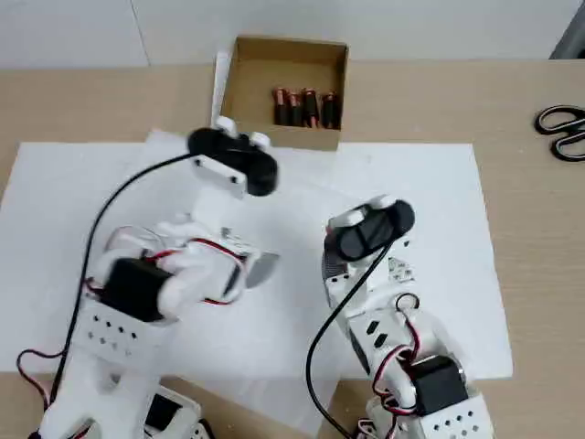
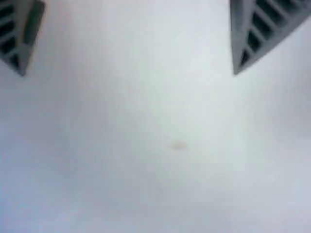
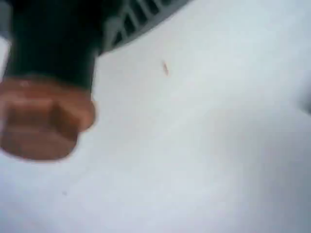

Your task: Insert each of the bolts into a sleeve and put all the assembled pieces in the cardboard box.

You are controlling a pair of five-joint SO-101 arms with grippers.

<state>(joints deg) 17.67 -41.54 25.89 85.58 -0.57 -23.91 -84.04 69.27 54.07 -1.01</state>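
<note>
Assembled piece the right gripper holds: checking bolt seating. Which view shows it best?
Right wrist view: the assembled piece sits close up, copper head capping black sleeve. High view shows the arm above it; left wrist view, paper.

Box (image 1: 239,91) at far edge of table (image 1: 512,101), pieces (image 1: 307,108) inside. Paper (image 1: 439,183) just before box. Scissors (image 1: 562,131) far right, off paper. One piece (image 3: 46,116) in right gripper (image 3: 58,43), over paper.
</note>
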